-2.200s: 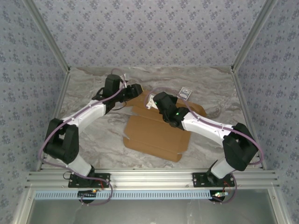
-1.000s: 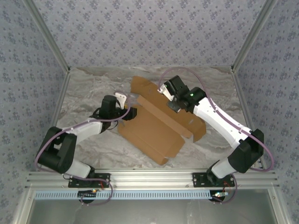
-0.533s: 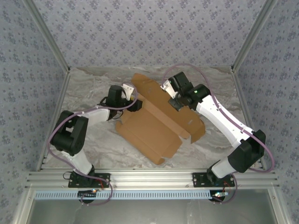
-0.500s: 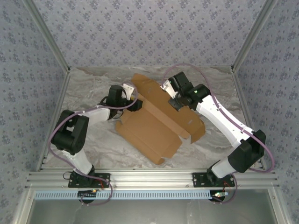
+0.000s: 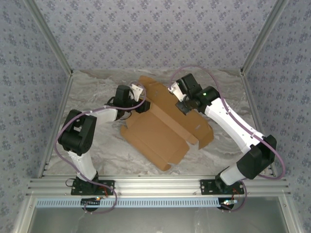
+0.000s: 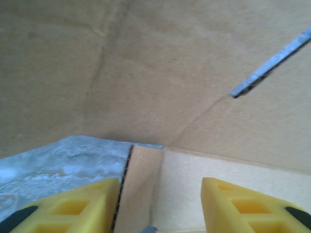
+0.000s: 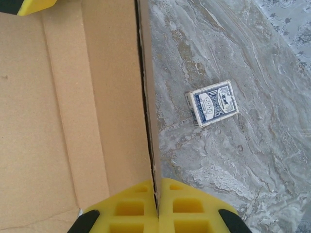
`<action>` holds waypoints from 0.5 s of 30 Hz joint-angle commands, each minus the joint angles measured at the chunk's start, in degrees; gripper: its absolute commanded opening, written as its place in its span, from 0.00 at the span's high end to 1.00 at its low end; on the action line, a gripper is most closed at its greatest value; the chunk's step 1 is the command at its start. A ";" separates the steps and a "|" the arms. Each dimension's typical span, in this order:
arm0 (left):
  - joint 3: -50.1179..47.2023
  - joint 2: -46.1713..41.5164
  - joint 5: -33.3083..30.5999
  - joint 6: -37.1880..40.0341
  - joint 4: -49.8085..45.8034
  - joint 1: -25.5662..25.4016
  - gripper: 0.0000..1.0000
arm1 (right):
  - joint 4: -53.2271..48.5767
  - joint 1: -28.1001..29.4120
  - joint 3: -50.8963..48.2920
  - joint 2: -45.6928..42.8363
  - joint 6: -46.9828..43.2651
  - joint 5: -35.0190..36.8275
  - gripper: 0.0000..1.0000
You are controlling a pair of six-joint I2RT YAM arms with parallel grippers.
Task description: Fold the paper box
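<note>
Top external, paper box (image 5: 155,132) half-folded, long axis diagonal, far-left to near-right

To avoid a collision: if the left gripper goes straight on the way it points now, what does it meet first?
The paper box. In the left wrist view a cardboard edge lies between the left gripper's fingers, and a brown panel rises just behind it; how near is unclear.

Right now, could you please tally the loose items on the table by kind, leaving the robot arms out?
Brown cardboard paper box: 1
Blue-and-white card pack: 1
Total: 2
</note>
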 commanded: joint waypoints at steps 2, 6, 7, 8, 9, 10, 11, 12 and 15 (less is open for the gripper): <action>-0.94 -1.15 5.24 -0.74 3.12 -1.21 0.56 | 0.56 -0.64 2.43 0.86 2.60 -0.87 1.00; -0.90 -0.28 5.14 -0.04 2.83 -2.30 0.55 | 1.00 -0.62 2.34 1.30 3.06 -1.83 1.00; -0.90 -0.08 5.00 0.08 2.86 -2.47 0.55 | 0.95 -0.58 2.34 1.33 3.18 -1.83 1.00; -0.90 0.11 4.80 0.13 2.88 -2.76 0.54 | 1.00 -0.65 2.34 1.43 3.20 -2.00 1.00; -0.92 0.42 4.64 0.20 3.03 -3.04 0.53 | 1.03 -0.65 2.38 1.51 3.32 -2.16 1.00; -0.86 0.69 4.53 0.20 3.14 -3.29 0.52 | 1.06 -0.60 2.33 1.57 3.41 -2.27 1.00; -0.66 1.02 4.33 0.22 3.07 -3.59 0.52 | 1.15 -0.59 2.33 1.59 3.51 -2.52 1.00; -0.50 1.39 3.96 0.45 2.95 -3.89 0.52 | 1.30 -0.63 2.25 1.55 3.60 -2.82 1.00; 0.18 2.64 3.20 0.58 2.80 -4.60 0.51 | 1.63 -0.64 1.99 1.61 3.97 -3.78 1.00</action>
